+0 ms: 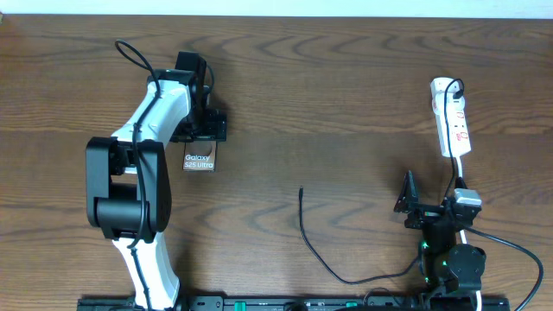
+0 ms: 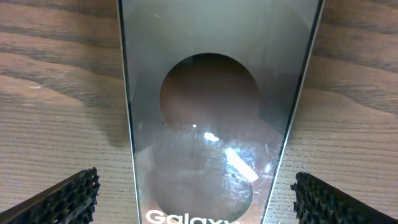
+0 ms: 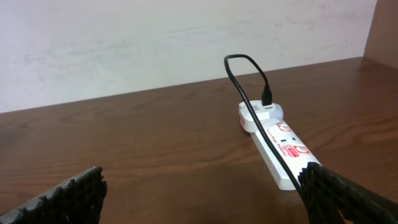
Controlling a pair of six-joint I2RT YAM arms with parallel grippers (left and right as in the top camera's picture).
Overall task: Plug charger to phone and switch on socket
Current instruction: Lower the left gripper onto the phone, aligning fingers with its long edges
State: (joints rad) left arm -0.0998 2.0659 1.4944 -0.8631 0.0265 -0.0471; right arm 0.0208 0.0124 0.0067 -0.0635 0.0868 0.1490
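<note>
Left claw (image 2: 196, 194) wide open astride phone (image 2: 208, 93)

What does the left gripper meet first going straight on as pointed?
Probably the phone, centred ahead of the left gripper; its open fingers would straddle it onto the table. Depth unclear.

A white power strip (image 3: 277, 144) lies on the right of the brown table (image 3: 155, 143). A black charger cable (image 3: 247, 87) plugs into its far end, loops up and trails back along it. The right gripper (image 3: 205, 194) has its fingers (image 3: 74, 196) wide apart at the near corners.
</note>
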